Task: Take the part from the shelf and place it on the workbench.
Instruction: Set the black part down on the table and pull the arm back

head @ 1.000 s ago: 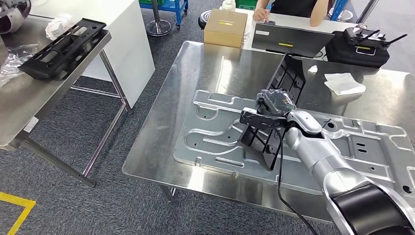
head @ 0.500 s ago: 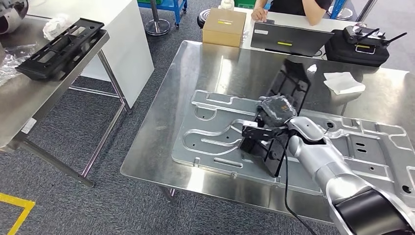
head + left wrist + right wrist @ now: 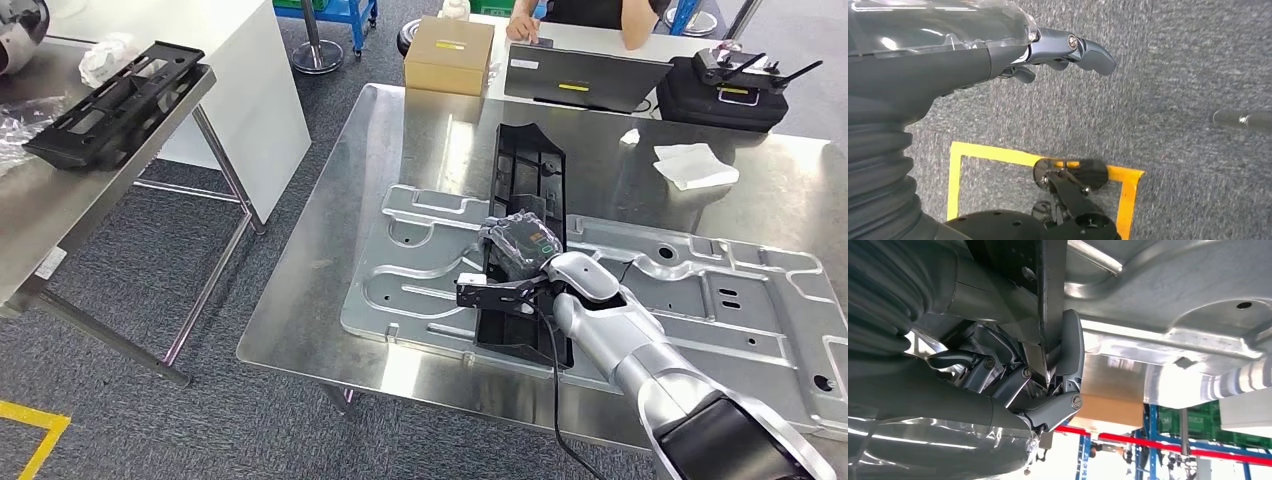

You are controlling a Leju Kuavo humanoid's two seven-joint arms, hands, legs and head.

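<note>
The part is a long black plastic frame [image 3: 525, 180] lying crosswise over the stamped metal panel [image 3: 700, 300] on the steel workbench [image 3: 420, 130]. My right hand [image 3: 515, 260] grips its middle, fingers wrapped round the edge. Up close, the fingers [image 3: 1068, 355] clamp the black part's edge [image 3: 1050, 300]. My left hand [image 3: 1058, 50] hangs over grey carpet with nothing in it, fingers loosely extended. A second black frame [image 3: 115, 100] rests on the steel shelf table [image 3: 60, 210] at the left.
A cardboard box [image 3: 450, 55], a laptop [image 3: 585, 78], a black case [image 3: 740, 90] and white cloths [image 3: 695, 163] sit along the workbench's far side. A person [image 3: 590, 15] sits behind it. Yellow floor tape [image 3: 1038, 160] lies below my left hand.
My right hand has swung the black part from a tilted, raised pose down toward the panel and shifted it left, closer to the workbench's near edge. The view has shifted slightly.
</note>
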